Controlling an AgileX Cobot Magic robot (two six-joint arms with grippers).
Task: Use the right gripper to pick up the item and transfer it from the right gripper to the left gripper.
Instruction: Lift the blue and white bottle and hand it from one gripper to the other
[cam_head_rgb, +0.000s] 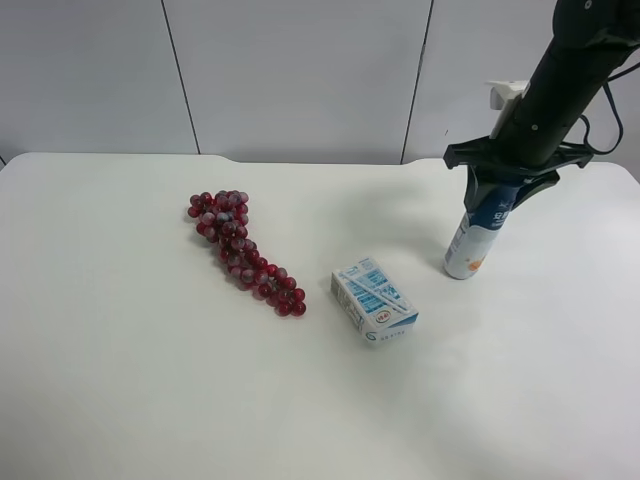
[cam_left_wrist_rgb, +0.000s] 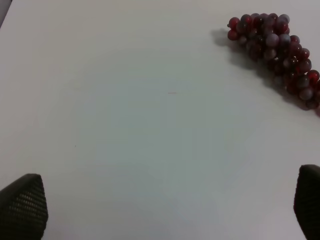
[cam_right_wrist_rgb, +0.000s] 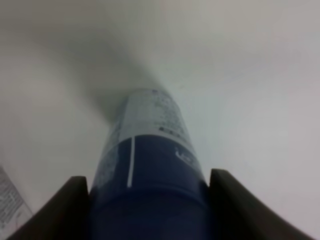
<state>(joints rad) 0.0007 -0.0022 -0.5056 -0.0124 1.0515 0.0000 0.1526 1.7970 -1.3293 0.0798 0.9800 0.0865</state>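
Blue-capped bottle (cam_head_rgb: 468, 248) stands on the tabletop (cam_head_rgb: 120, 380) inside our right tool (cam_head_rgb: 500, 188), which we see clamped on it; our left tool (cam_left_wrist_rgb: 165, 207) is wide, holding nothing.

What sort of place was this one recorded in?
Probably a robotics lab bench: a plain white table, grey wall panels behind it, and unrelated props, a grape bunch, carton and bottle, with a robot arm.

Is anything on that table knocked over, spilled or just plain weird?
Nothing looks spilled or broken. The one oddity is the bottle: in the high view it leans a little, with the right end effector shut on its blue upper part. The carton lies flat and the grapes lie in one bunch on the table.
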